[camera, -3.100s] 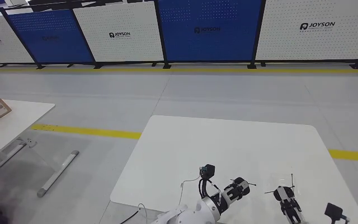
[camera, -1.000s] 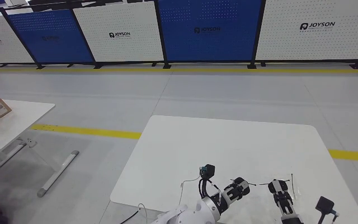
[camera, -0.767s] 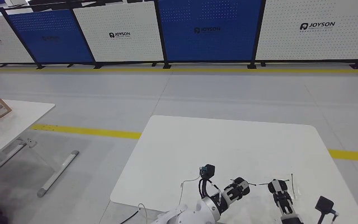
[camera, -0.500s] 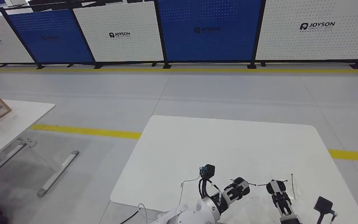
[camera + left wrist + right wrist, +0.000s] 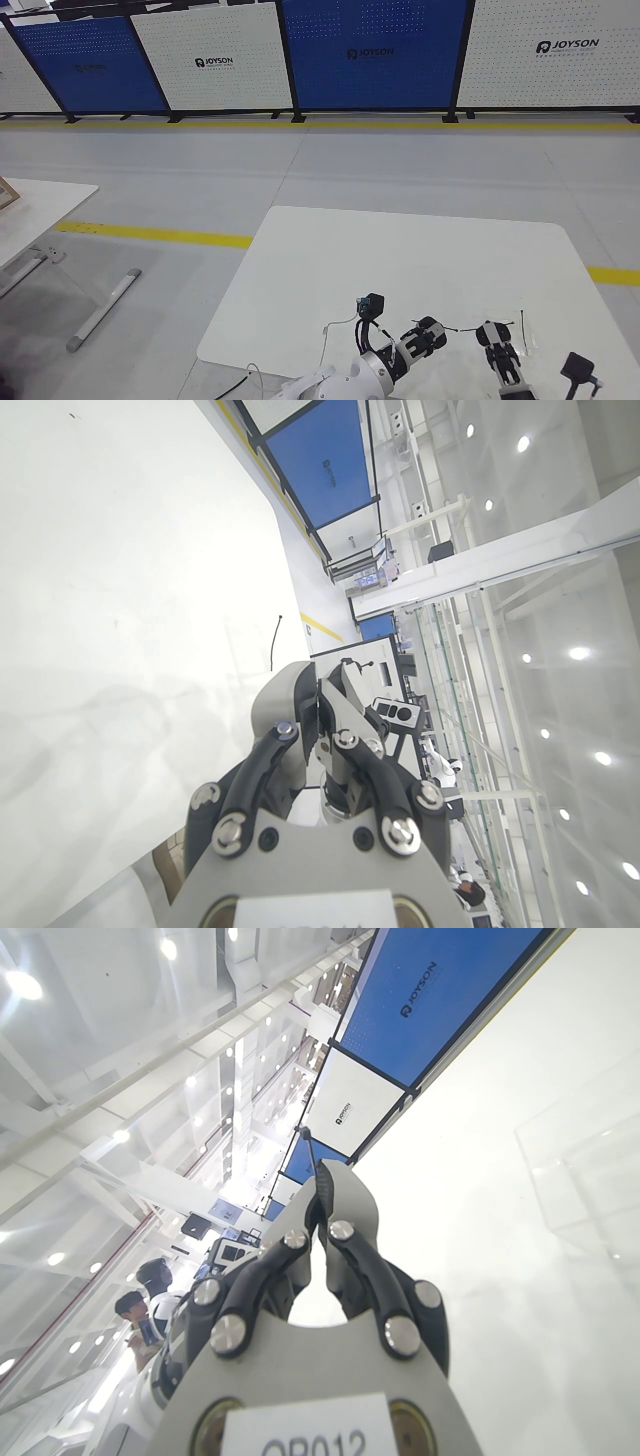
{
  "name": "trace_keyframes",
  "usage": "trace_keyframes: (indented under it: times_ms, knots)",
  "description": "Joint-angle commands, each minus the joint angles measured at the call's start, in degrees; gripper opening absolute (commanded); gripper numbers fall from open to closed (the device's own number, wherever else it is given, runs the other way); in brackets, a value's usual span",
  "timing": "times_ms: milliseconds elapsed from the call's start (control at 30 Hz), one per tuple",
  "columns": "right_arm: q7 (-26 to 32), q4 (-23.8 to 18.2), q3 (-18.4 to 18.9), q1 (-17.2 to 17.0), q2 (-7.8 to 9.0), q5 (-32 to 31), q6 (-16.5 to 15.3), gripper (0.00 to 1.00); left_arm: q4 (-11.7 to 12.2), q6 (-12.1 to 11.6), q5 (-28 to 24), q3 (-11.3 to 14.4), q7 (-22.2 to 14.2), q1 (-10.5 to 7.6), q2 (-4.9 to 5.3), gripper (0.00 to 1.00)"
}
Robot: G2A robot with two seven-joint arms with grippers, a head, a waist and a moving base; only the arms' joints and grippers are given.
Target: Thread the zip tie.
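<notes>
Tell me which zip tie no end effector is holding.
The loose zip tie lying flat on the table, untouched; the held tie sticks out of the shut right end effector.

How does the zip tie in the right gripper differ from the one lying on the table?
The held zip tie is clamped in the shut right gripper, off the surface; the loose zip tie lies flat on the table, untouched. The held zip tie shows a short end with its head past the fingertips; the loose zip tie shows its whole, curved length. Both are thin and black.
</notes>
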Motion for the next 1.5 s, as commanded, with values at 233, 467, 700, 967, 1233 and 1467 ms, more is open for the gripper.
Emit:
trace_keyframes:
  times_ms: [233,467,700,967,1233,1467]
  knots:
    - [-0.1,0.7,-0.2,0.7,-0.31,0.2,0.0,0.00,0.0,0.0,0.0,0.0,0.0,0.00,0.00,0.00]
    - [-1.0,0.4,0.4,0.2,-0.38,1.0,-0.7,0.00,0.4,-0.7,1.1,-0.1,-0.3,-0.32,0.04,0.00]
    - [-1.0,0.4,0.4,0.2,-0.38,1.0,-0.7,0.00,1.5,-1.5,9.1,0.0,-1.9,-1.60,0.41,0.00]
    - [-1.0,0.4,0.4,0.2,-0.38,1.0,-0.7,0.00,1.1,-1.0,10.8,0.7,0.6,-1.21,0.10,0.00]
    - [-2.5,1.4,-1.4,1.4,-0.89,-0.1,-0.3,0.00,1.1,-1.0,10.8,0.7,0.6,-1.21,0.10,0.00]
    - [-2.1,2.2,-2.2,2.1,-1.22,1.1,-0.9,0.00,1.1,-1.0,10.8,0.7,0.6,-1.21,0.10,0.00]
